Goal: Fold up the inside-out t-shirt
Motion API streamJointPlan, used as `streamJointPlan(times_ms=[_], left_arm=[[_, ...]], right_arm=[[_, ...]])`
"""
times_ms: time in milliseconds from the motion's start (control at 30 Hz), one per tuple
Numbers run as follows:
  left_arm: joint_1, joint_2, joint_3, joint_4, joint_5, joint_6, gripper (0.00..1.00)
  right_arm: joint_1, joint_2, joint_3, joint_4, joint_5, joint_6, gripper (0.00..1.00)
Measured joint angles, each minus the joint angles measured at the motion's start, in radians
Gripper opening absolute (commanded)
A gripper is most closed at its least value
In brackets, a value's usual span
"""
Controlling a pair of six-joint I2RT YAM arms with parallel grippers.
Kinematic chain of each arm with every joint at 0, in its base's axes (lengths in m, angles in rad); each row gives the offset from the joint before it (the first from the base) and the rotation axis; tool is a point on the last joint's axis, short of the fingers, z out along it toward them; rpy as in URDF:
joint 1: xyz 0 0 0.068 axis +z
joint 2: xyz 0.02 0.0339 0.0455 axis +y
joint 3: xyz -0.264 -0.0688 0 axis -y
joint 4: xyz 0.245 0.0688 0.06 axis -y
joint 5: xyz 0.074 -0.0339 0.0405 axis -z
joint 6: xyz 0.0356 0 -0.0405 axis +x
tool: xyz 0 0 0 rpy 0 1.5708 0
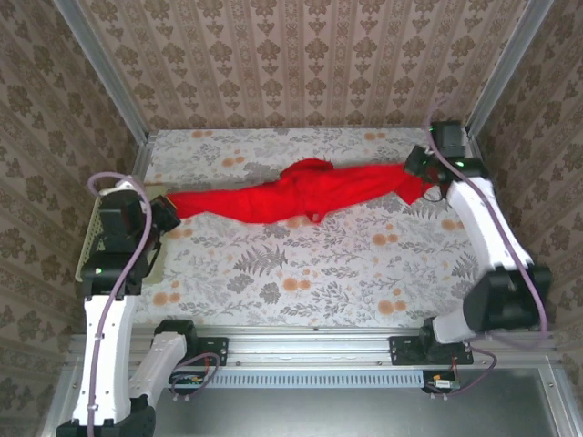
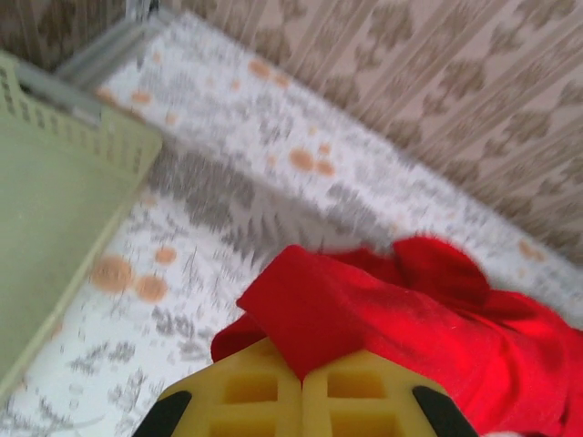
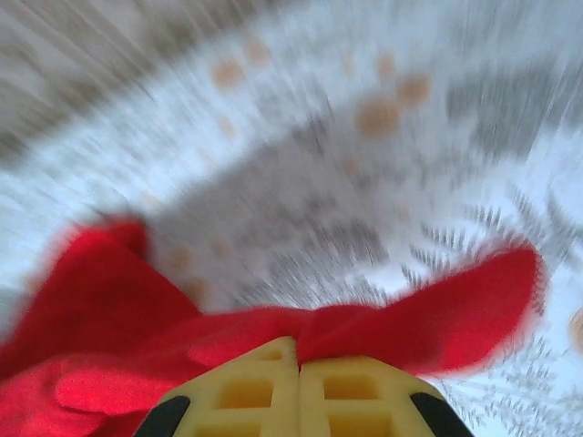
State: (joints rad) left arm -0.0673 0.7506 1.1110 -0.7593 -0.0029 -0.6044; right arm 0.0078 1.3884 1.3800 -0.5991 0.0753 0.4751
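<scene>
OK, plain bright red cloth t-shirt [image 1: 301,193] is stretched as a band across the far half of the floral-print bench [image 1: 273,273]. Left jaws grip its left end, beside pale green plastic basket [image 2: 55,209]; right jaws apparently clamp the right end, view blurred.

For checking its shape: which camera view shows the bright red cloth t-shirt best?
The top external view: the bright red cloth t-shirt shows there end to end. The left wrist view shows one bunched end in the left pincer; the right wrist view, blurred, shows another end in the right pincer.
</scene>
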Motion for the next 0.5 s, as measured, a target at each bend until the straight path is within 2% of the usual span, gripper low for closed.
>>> streamJointPlan(times_ms=[133,267,333,433,467,500], left_arm=[[0.023,-0.016,0.021,0.002,0.0,0.004,0.0],[0.045,0.005,-0.07,0.016,0.023,0.003,0.0],[0.058,0.046,-0.141,0.029,0.048,0.003,0.0],[0.079,0.166,-0.252,0.06,0.091,-0.001,0.0],[0.084,0.204,-0.283,0.067,0.101,-0.002,0.0],[0.09,0.237,-0.312,0.068,0.11,-0.004,0.0]], right_arm=[[-0.011,-0.229,0.011,-0.016,0.048,0.001,0.0],[-0.024,-0.344,-0.156,-0.014,0.076,0.011,0.0],[-0.024,-0.332,-0.277,-0.011,0.075,0.02,0.0],[-0.024,-0.233,-0.449,-0.004,0.062,0.037,0.01],[-0.024,-0.196,-0.492,-0.003,0.055,0.045,0.05],[-0.026,-0.158,-0.531,-0.003,0.049,0.053,0.13]])
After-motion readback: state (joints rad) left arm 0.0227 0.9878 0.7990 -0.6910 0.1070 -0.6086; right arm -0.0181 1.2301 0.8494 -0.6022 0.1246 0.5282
